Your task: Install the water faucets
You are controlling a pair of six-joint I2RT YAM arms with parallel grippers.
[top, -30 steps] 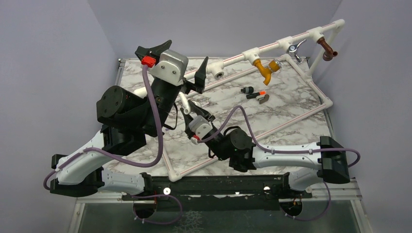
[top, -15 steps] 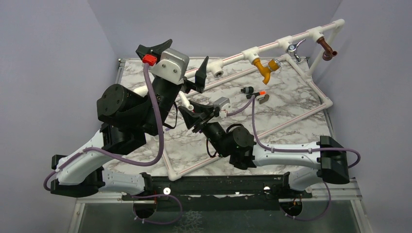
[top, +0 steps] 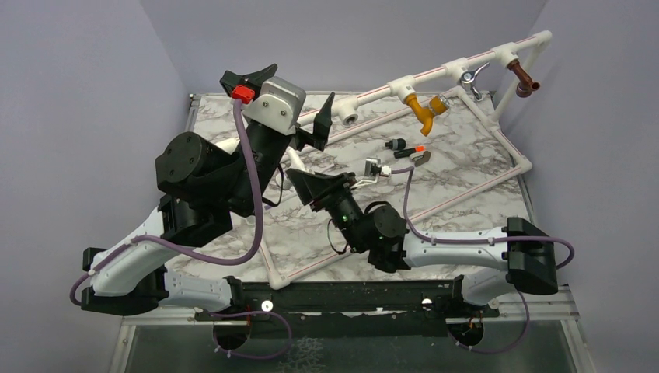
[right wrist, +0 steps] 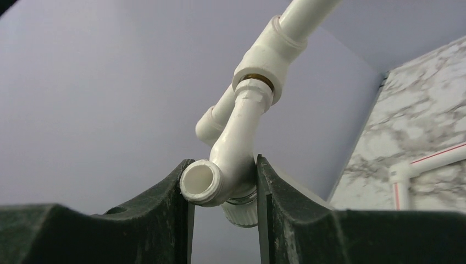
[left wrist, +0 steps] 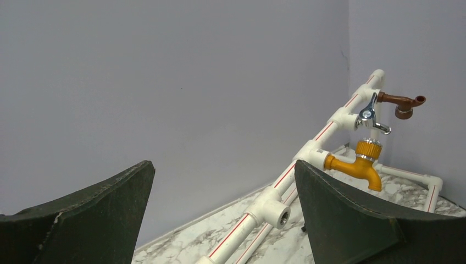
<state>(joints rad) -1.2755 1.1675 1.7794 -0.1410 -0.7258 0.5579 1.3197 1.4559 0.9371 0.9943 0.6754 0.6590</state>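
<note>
My right gripper [top: 300, 176] [right wrist: 222, 176] is shut on the white faucet [right wrist: 239, 143], its spout mouth between the pads. The faucet's threaded end sits in a tee socket [right wrist: 269, 58] of the white pipe frame [top: 435, 72]. In the top view the faucet [top: 294, 161] is mostly hidden by the arms. My left gripper [top: 301, 81] [left wrist: 222, 165] is wide open and empty, raised beside the rail, facing an empty tee socket [left wrist: 275, 209] [top: 347, 116]. The yellow [top: 422, 113] [left wrist: 357, 168], chrome [top: 468, 78] [left wrist: 368, 115] and brown [top: 524, 80] [left wrist: 404, 104] faucets hang from the rail.
A black-and-orange faucet [top: 406, 149] and a small grey curved piece [top: 421, 158] lie on the marble tabletop inside the frame. The frame's low pipes [top: 513, 148] run along the right side and diagonally across the front. Purple walls close in behind and on both sides.
My right wrist has rolled round the white faucet, its camera swinging from the top to the right side. The left arm has barely moved.
</note>
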